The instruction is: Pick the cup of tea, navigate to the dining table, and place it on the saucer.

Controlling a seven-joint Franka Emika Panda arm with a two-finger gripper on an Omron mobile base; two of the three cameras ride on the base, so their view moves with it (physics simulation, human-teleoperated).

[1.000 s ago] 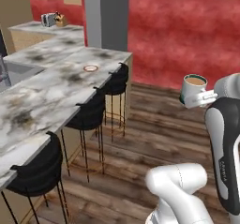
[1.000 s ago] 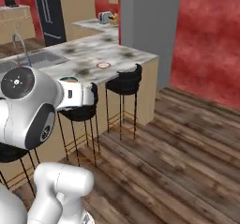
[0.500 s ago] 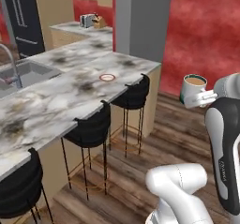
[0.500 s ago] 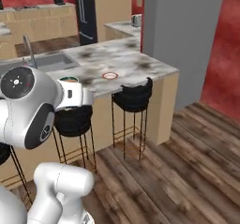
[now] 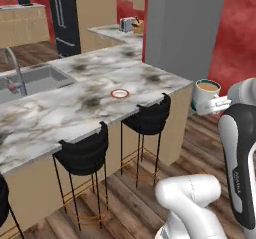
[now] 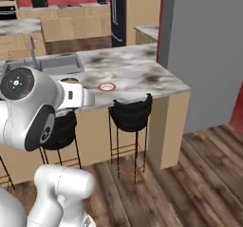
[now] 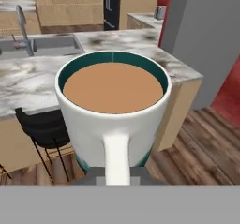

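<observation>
From my hand view, the cup of tea (image 7: 112,110) hides the fingertips; its base is cut off.

The white, teal-banded cup of tea (image 5: 206,94) is riding upright and full in the air right of the marble dining table (image 5: 60,108), where the orange-rimmed saucer (image 5: 119,93) is lying near the right end.

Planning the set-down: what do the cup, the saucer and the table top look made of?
Cup of tea: glossy white glazed ceramic by its smooth sheen, teal inside the rim. Saucer: probably ceramic too, white with orange-red rim. Dining table top: polished marble look, grey-white with dark veins; base looks like tan wood.
</observation>
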